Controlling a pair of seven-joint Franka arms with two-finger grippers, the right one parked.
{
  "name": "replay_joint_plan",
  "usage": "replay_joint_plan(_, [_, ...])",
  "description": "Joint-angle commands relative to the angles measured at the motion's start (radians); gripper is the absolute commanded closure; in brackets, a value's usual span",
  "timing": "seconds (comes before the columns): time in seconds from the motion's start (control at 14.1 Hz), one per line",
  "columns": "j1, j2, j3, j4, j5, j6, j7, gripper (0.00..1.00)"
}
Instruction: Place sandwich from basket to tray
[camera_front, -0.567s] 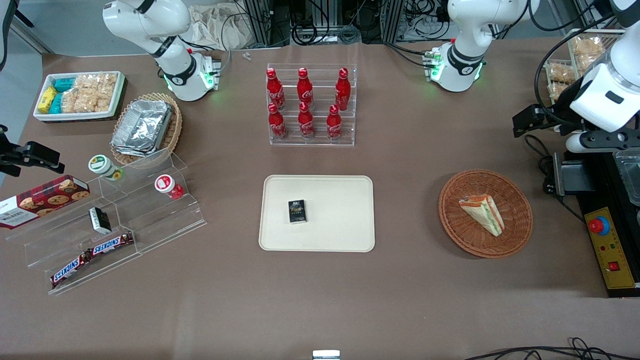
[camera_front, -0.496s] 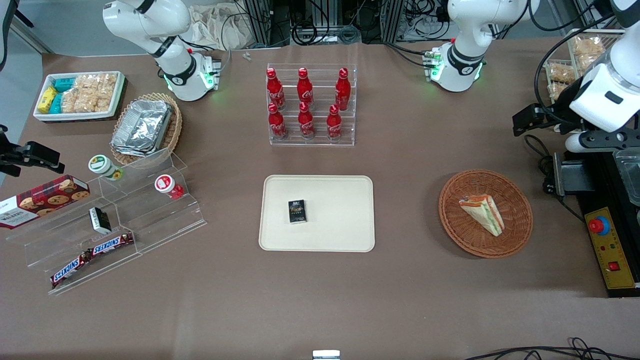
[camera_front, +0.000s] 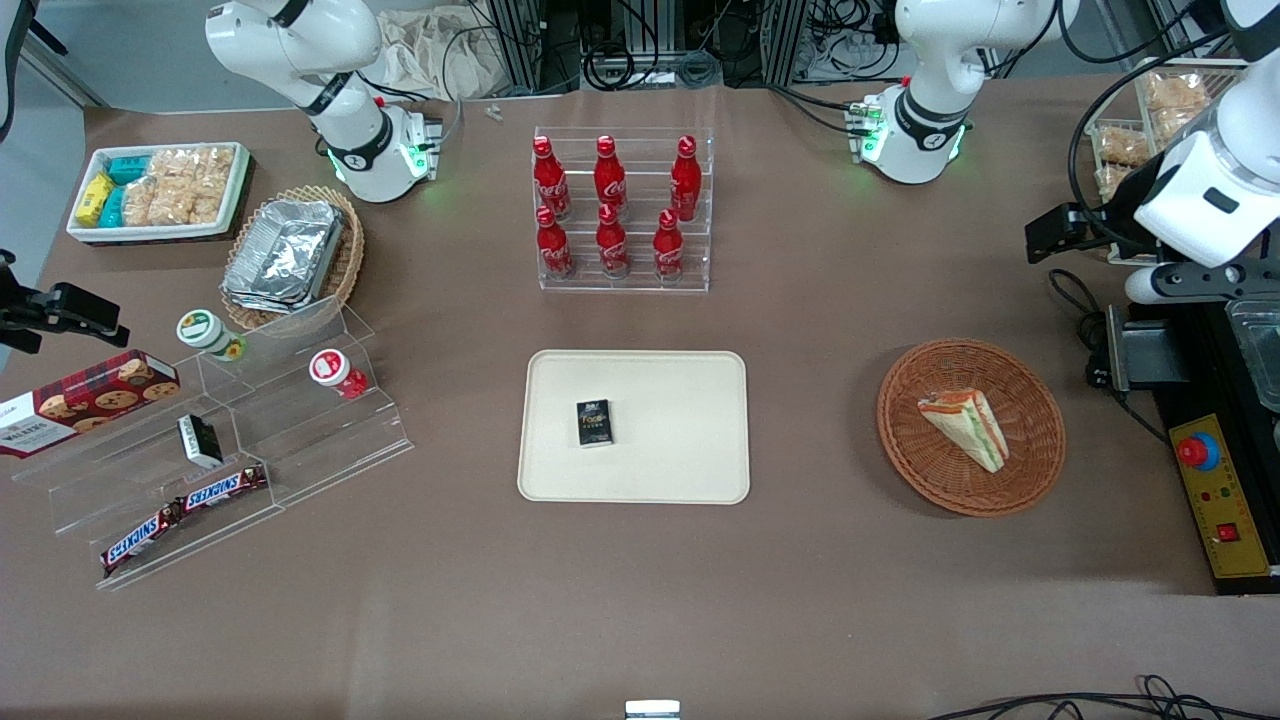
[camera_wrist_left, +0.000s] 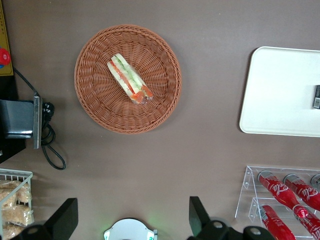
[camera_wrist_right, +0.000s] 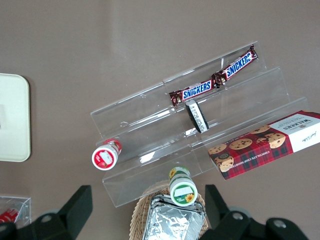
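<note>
The wrapped triangular sandwich lies in the round brown wicker basket, toward the working arm's end of the table. In the left wrist view the sandwich shows green and orange-red layers in the basket. The cream tray lies mid-table and also shows in the left wrist view. My left gripper is open and empty. It hangs high above the table, farther from the front camera than the basket and well apart from the sandwich.
A small black box lies on the tray. A clear rack of red cola bottles stands farther from the front camera than the tray. A black-and-yellow control box sits beside the basket. Clear snack shelves stand toward the parked arm's end.
My left gripper and wrist have shifted slightly away from the front camera. The sandwich, basket and tray have not moved.
</note>
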Motion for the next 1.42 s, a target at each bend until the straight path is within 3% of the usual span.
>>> replay_joint_plan(0.0, [-0.003,-0.004,0.002,-0.031,0.025,0.020,-0.044,0.00])
replay_joint_plan(0.57, [0.005,-0.010,0.003,-0.298,0.038,0.334,-0.300,0.00])
replay_joint_plan(1.13, [0.082,0.013,0.005,-0.552,0.037,0.686,-0.342,0.00])
replay_joint_plan(1.35, [0.082,0.089,0.006,-0.568,0.028,0.769,-0.391,0.01])
